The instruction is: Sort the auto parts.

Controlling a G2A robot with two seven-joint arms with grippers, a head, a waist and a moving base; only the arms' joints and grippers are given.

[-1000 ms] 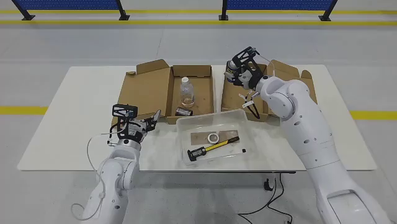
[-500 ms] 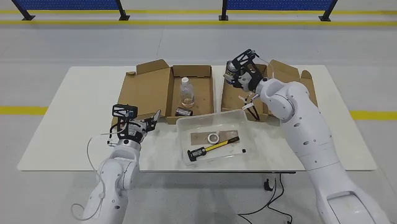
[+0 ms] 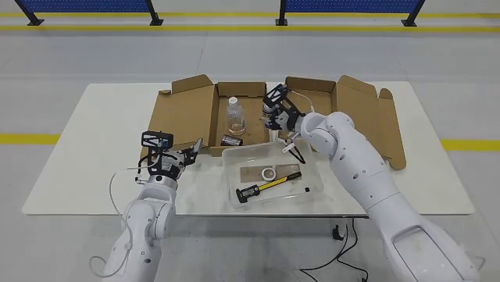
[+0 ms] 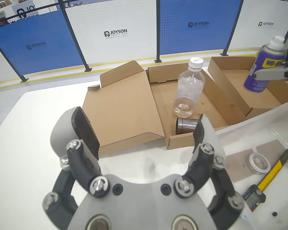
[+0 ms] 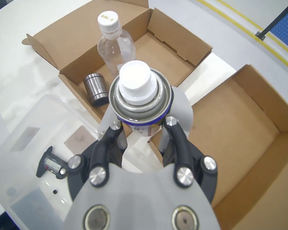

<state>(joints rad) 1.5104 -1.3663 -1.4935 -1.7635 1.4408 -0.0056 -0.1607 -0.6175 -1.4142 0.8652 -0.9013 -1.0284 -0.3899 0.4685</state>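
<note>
Spray can (image 5: 138,101) clamped by right gripper (image 5: 144,117) between left cardboard box (image 5: 69,39) and right cardboard box (image 5: 232,125); left gripper (image 4: 141,120) spread wide, nothing held.

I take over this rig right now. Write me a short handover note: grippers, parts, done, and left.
Left gripper: open, holding nothing, over the table by the left box.
Right gripper: shut on the spray can, aloft between left box and right box.
Done: bottle upright and metal cylinder lying in the left box.
Left: set down the spray can; caliper and ring wait in the bin.
</note>
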